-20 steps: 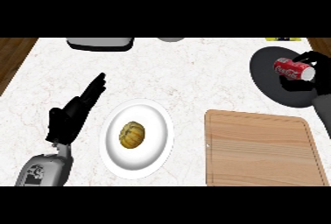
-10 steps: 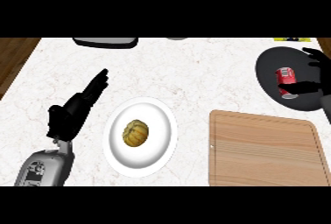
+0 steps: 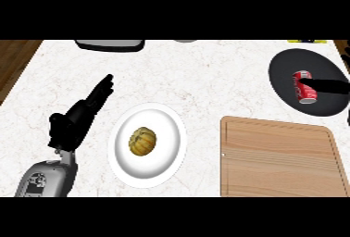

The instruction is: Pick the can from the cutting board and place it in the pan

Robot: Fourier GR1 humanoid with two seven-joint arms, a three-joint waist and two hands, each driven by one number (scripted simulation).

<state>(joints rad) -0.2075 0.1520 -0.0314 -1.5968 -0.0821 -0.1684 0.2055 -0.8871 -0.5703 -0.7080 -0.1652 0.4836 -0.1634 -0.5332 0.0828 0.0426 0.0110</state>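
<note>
We see the red can (image 3: 303,86) lying on its side inside the black pan (image 3: 287,69), at the far right of the marble counter (image 3: 205,78). The right hand (image 3: 327,85) comes in from the right edge with a dark finger laid across the can's upper middle; most of the hand is cut off by the frame, so we cannot tell whether the fingers close round the can or only rest on it. The pan's right side also runs out of view.

Near the pan, on the right, lies the wooden cutting board (image 3: 280,157), with nothing on it; it sits just beside the pan's near rim but apart from it.

In the middle stands a white plate (image 3: 171,139) carrying a small round golden-brown food item (image 3: 142,141) (we cannot make out what kind). Left of the plate, the left hand (image 3: 78,118) rests above the counter, fingers straight and pointing toward the far side, holding nothing; its grey forearm (image 3: 46,178) enters from the near left corner.

Along the far edge, a dark tray-like object (image 3: 109,44) and a small grey round thing (image 3: 184,40) are both cut off, as is a yellowish scrap (image 3: 308,40) at far right. A strip of wood floor (image 3: 17,60) shows at far left.
</note>
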